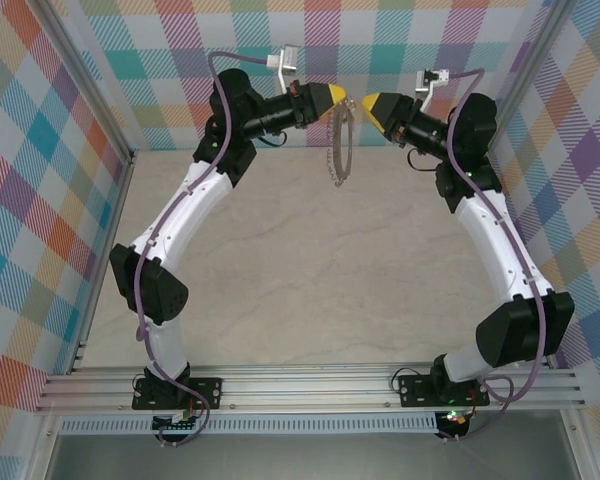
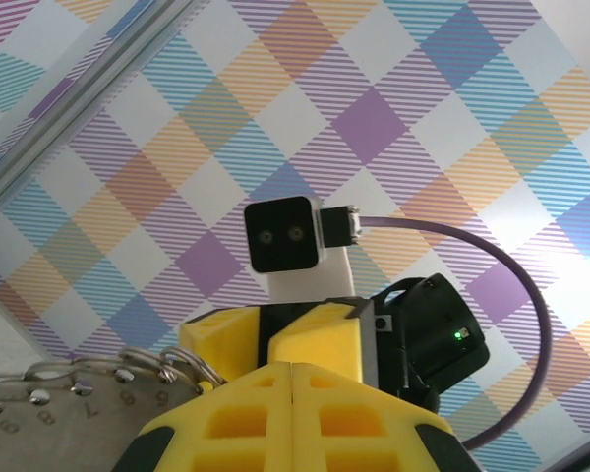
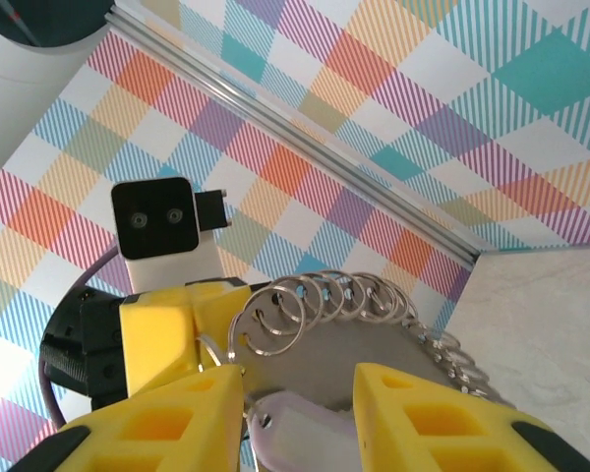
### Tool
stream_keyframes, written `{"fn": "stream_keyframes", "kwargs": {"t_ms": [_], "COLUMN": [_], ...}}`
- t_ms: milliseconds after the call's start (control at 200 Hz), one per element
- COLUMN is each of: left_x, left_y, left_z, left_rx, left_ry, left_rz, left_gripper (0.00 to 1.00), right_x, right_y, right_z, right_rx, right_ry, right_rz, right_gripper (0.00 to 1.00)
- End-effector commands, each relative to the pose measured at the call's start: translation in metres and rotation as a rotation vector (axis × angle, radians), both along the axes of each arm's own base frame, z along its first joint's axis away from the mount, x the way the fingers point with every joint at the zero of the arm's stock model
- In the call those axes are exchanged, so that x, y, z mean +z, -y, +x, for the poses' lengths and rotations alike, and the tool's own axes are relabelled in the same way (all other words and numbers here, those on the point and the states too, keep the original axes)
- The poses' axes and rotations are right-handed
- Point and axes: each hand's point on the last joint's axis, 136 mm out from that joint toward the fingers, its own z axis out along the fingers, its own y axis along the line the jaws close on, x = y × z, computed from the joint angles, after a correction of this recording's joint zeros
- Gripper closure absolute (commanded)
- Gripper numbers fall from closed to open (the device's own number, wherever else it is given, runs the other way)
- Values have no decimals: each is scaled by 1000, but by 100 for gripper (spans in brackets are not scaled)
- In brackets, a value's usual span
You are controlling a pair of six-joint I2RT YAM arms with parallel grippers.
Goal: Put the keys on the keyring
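Both arms are raised at the back of the cell with their yellow tips almost meeting. My left gripper is shut on the keyring, a thin grey plate edged with several small silvery rings, which hangs below it over the table. In the left wrist view the left gripper's jaws are pressed together, with the keyring beside them. My right gripper has its jaws apart around the key, whose pale lilac head lies in the gap near the left finger. A wire ring seems to run through its hole. The keyring fans out behind.
Plaid walls close in the cell on three sides, with aluminium posts in the corners. The pale marbled table top lies well below both grippers. A metal rail carries both arm bases at the near edge.
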Motion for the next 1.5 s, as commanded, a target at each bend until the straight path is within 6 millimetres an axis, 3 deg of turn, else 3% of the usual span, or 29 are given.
{"fn": "stream_keyframes", "kwargs": {"t_ms": [0, 470, 880, 1010, 1175, 1220, 1320, 1495], "left_x": [43, 44, 43, 43, 40, 36, 29, 20], "left_y": [-8, -9, -9, -9, -9, -10, -15, -29], "left_z": [-32, -33, -32, -31, -31, -29, -29, -30], "left_rx": [-21, -18, -10, -9, 1, 16, 61, 152], "left_ry": [107, 108, 108, 105, 100, 95, 104, 106], "left_rz": [-72, -72, -69, -69, -51, -29, 31, 126], "left_gripper": [100, 100, 100, 100, 100, 91, 59, 28], "right_x": [39, 47, 41, 41, 35, 32, 21, 7], "right_y": [-1, -28, -28, -29, -28, -28, -28, -29], "right_z": [-11, -23, -29, -30, -27, -26, -24, -26], "right_rx": [24, 130, 132, 136, 120, 111, 98, 103], "right_ry": [116, 166, 154, 153, 137, 131, 117, 117], "right_rz": [48, 48, 45, 45, 27, 13, -27, -107], "right_gripper": [65, 65, 83, 100, 100, 100, 100, 100]}}
